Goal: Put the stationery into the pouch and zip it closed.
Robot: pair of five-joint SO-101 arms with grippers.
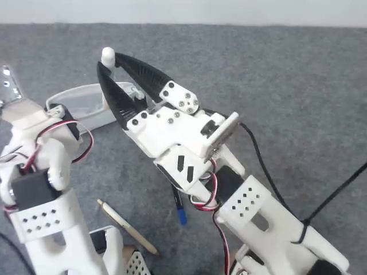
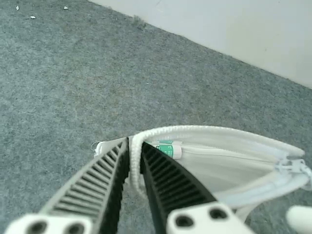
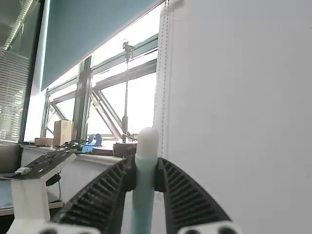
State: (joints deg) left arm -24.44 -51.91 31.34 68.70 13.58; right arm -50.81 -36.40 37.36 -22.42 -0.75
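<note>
Standing upright, pen (image 3: 146, 144) sits clamped in right tool (image 3: 145, 168).

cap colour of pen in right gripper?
White cap on a pale teal pen; clearest in right wrist view.

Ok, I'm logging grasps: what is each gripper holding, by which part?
The right gripper pinches a white-capped pen below its cap; the left gripper clamps the pouch by its rim.
</note>
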